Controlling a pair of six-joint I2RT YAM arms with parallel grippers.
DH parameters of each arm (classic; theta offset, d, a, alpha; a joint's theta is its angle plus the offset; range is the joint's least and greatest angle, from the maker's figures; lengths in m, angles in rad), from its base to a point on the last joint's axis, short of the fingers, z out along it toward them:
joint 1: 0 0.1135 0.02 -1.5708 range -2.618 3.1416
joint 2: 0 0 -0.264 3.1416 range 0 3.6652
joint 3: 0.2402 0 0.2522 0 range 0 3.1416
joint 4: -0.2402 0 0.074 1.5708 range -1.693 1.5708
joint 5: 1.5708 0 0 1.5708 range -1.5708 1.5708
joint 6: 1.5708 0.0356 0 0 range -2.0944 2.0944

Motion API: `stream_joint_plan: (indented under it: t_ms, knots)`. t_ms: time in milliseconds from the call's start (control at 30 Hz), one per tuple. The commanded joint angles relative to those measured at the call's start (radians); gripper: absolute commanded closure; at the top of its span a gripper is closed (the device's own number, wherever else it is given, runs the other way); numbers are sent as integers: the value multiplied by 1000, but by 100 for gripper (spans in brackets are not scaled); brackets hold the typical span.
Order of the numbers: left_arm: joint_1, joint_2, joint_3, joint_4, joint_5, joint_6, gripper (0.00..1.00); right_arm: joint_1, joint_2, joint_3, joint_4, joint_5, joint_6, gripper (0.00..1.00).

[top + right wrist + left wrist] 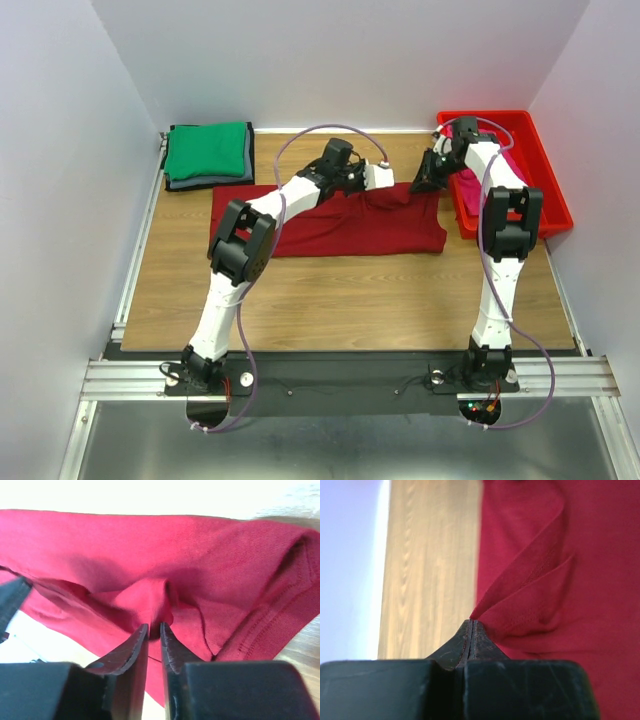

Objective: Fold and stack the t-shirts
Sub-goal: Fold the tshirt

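Maroon t-shirt (340, 228) lies flat across the middle of the table (350, 300), long axis left-right in the top view. It is one wide band, not yet folded down to stack size. Its upper edge, right of centre, is bunched up where both arms meet it.

Left gripper (471, 625): jaws fully closed, a pinch of maroon hem caught at the very tips. The cloth fans out to the right of that frame, with bare wood on the left.

Right gripper (154, 630): jaws stand a narrow slit apart, with a fold of maroon cloth bulging at the tips. Can't tell whether that fold is clamped or loose.

Key relation: both grippers sit on the shirt's far edge, close together near the upper-right corner, and the rest of the cloth runs toward the lower left of the top view. The right arm is nearer the right end and the left arm reaches diagonally across the shirt. Judgement: the next fold has to go along or across that long axis.

Green t-shirt (205, 150) sits folded on the dark grey t-shirt (210, 184), upper left. Pink t-shirt (512, 165) is in the red tray (555, 215), upper right, mostly hidden behind the right arm.

Hidden: in the top view the arms cover both pinch points. The wrist views are cropped tight, so the collar and sleeve layout is unreadable.
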State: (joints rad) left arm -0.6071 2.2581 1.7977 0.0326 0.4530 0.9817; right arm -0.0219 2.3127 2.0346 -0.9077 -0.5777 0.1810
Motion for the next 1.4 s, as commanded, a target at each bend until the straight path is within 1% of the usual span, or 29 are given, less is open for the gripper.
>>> stream_joint_plan:
  t_ms: [0, 33, 67, 100, 133, 200, 233, 300, 400, 433, 467, 500, 533, 600, 633, 700, 733, 833, 1067, 1200, 1233, 1367]
  knots:
    - [29, 20, 97, 52, -74, -96, 93, -3, -47, 22, 30, 44, 6, 72]
    - [42, 27, 123, 56, -88, -125, 87, -3, -52, 16, 30, 52, 6, 55]
    - [49, 35, 133, 62, -114, -167, 80, -3, -58, 4, 32, 62, 3, 47]
    - [53, 47, 147, 61, -123, -190, 68, -3, -68, -2, 32, 71, 0, 44]
    - [64, 49, 158, 59, -132, -211, 62, -3, -75, -7, 30, 72, -3, 39]
    - [87, 32, 173, 38, -132, -263, 56, -3, -108, -27, 30, 68, -17, 39]
    - [96, 20, 170, 32, -132, -279, 55, -3, -122, -36, 32, 64, -26, 39]
    - [122, -41, 144, -16, -126, -296, 55, -3, -153, -62, 29, 55, -63, 39]
    - [159, -181, 28, -69, -135, -313, 55, -3, -225, -138, 26, 44, -130, 39]
    - [176, -216, -39, -110, -134, -333, 55, -3, -263, -163, 26, 42, -165, 40]
    - [193, -250, -72, -131, -134, -348, 55, -3, -277, -183, 18, 45, -173, 42]
    - [237, -311, -104, -155, -128, -363, 55, -1, -289, -204, 16, 58, -210, 44]
    - [260, -337, -159, -221, -119, -370, 55, -1, -309, -247, 12, 65, -242, 48]
    - [309, -402, -213, -281, -112, -373, 58, 0, -320, -283, -14, 87, -276, 52]
    - [360, -420, -278, -301, -109, -374, 59, 0, -320, -313, -19, 113, -290, 56]
    - [414, -469, -342, -352, -86, -370, 60, 2, -317, -341, -25, 159, -324, 60]
    - [453, -480, -401, -368, -88, -362, 60, 5, -311, -352, -23, 171, -334, 61]
    - [490, -496, -496, -384, -122, -328, 60, 8, -273, -363, -16, 208, -362, 64]
    - [555, -447, -618, -361, -203, -325, 63, 34, -210, -410, 18, 295, -397, 67]
    - [575, -451, -716, -350, -266, -311, 67, 56, -207, -455, 26, 358, -426, 68]
    - [582, -459, -763, -352, -276, -307, 68, 57, -208, -477, 24, 381, -439, 68]
    - [599, -537, -899, -372, -306, -273, 71, 59, -268, -551, 20, 421, -475, 68]
